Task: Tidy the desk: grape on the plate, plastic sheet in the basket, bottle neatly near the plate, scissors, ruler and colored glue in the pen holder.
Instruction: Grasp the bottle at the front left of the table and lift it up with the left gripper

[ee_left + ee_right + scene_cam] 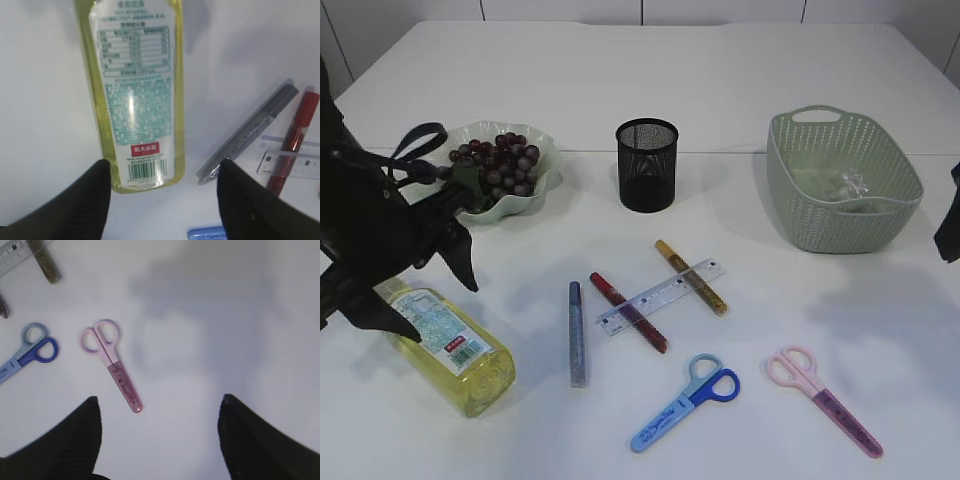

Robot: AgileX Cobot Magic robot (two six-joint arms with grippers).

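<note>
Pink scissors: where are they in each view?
Exterior: pink scissors lie at lower right on the table.
Left wrist: not in it.
Right wrist: left of centre, handles toward the top.
Shared landmark: blue scissors, just to their left in exterior and right wrist.

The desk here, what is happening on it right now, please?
A two-armed robot is tidying it. The left gripper hovers open over the lying bottle, holding nothing. The right gripper is open above the pink scissors. Grapes are already on the plate, and a plastic sheet lies in the basket. The ruler, glue sticks and blue scissors are not yet in the pen holder.
</note>
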